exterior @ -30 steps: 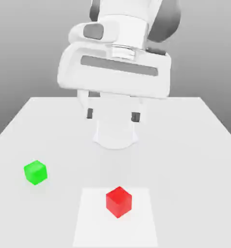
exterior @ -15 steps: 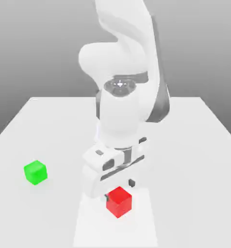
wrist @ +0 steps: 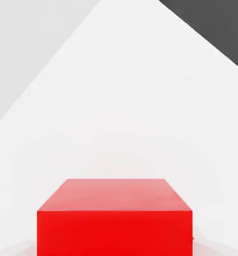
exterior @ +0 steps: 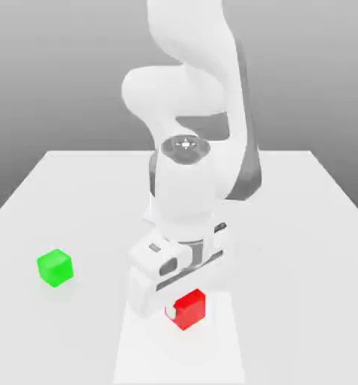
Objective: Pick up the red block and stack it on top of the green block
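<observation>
White table [exterior: 302, 225] (grey backdrop, seemingly)

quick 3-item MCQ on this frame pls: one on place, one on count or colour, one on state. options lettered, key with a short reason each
1. Where does the green block sit relative to the red block in the exterior view?
A. toward that view's left, apart from it
B. stacked on top of it
C. touching it on that view's right

2. How many cubes lie on the table?
A. one
B. two
C. three

3. What is the state of the gripper?
A. open, high above the table
B. shut on the green block
C. shut on the red block, down at table level

Key:
1. A, the green block lies alone on bare table at the left, with a clear gap to the red one.
2. B, one green and one red cube show.
3. C, the hand is lowered over the red block, which sits close up in the hand view.
</observation>
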Controlling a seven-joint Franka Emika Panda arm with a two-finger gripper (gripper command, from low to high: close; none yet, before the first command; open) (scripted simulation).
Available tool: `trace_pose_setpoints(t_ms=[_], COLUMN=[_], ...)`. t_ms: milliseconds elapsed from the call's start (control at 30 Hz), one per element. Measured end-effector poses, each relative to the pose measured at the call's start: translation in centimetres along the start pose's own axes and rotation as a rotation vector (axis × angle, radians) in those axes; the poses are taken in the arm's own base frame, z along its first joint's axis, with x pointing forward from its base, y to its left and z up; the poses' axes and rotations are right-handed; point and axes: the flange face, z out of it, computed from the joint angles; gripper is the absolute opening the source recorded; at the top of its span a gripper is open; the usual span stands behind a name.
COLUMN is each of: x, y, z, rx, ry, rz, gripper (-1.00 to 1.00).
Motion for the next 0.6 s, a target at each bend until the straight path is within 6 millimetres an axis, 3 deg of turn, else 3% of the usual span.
trace_pose_setpoints(t_ms=[100, 200, 233, 333, 600], x=[-0.2, -0.4, -0.5, -0.9, -3.4], y=[0.1, 1.9, 2.8, 8.1, 16.1], z=[-1.8, -2.7, -2.9, -3.4, -4.8], rx=[-0.002, -0.016, -0.022, -0.037, -0.056], ry=[-0.004, -0.006, -0.006, -0.006, -0.003], rz=[-0.002, 0.054, 0.083, 0.24, 0.519], gripper=[-1.0, -1.0, -1.0, -1.0, -1.0])
